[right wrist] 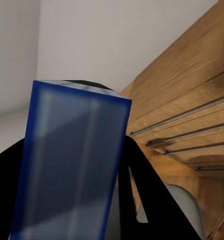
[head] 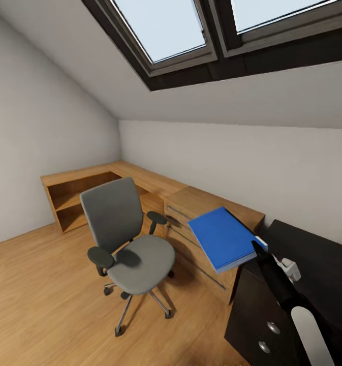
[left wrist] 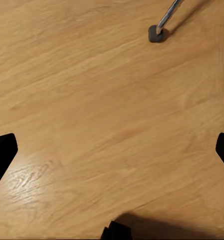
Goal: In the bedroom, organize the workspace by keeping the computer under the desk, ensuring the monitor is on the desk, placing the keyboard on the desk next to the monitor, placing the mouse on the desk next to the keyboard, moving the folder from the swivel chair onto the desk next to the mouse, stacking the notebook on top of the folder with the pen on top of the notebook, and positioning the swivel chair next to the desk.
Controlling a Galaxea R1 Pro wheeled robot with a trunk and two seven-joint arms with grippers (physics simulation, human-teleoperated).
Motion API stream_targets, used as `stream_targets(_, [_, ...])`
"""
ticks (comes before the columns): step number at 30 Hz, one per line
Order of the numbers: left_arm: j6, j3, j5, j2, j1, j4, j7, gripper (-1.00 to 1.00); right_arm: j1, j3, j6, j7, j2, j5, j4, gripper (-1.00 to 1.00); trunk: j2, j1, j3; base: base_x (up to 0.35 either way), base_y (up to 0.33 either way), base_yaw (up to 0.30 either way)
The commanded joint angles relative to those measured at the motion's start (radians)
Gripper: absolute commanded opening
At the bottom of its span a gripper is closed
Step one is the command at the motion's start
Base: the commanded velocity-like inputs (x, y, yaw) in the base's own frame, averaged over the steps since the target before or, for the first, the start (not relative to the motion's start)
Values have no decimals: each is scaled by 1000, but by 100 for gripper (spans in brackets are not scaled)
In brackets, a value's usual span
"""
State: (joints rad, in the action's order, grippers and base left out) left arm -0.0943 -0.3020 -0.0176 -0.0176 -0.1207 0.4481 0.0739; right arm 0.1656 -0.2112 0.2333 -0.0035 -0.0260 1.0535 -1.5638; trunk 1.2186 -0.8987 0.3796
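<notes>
- One black desk (head: 313, 254) sits at the head view's lower right, its drawer unit facing the room. On the part of its glossy top that shows, none of the other task items can be seen.
- One light wooden drawer cabinet (head: 201, 208) stands between the desk and a low run of wooden shelving (head: 79, 195) along the wall.
- One swivel chair (head: 127, 239) stands on the wooden floor (head: 38, 295), near the cabinet and apart from the desk; its seat is bare.
- One blue folder (head: 222, 238) is held aloft over the cabinet's front, close to the desk's corner, tilted.
- The right gripper (head: 258, 246) pinches the folder at its near edge; in the right wrist view the folder (right wrist: 72, 165) stands between the black fingers (right wrist: 141, 195).
- The left gripper (left wrist: 112, 150) hangs over the floor, jaws spread wide, one chair caster (left wrist: 155, 34) nearby.
- Risk, as a judgement: the edge-only pinch leaves most of the folder overhanging, so it could pivot or slip during the swing to the desk, or clip the desk's corner.
</notes>
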Motion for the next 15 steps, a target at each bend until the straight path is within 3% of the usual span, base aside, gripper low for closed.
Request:
stream_targets(1, [-4, 0, 3, 0, 0, -17, 1, 100, 1, -2, 6, 0, 0, 8, -1, -100, -7, 4, -2, -4, 0, -291])
stream_targets(15, [-4, 1, 16, -2, 0, -86, -6, 100, -6, -3, 23, 0, 0, 11, -1, -100, -105, 58, -46, -1, 0, -296])
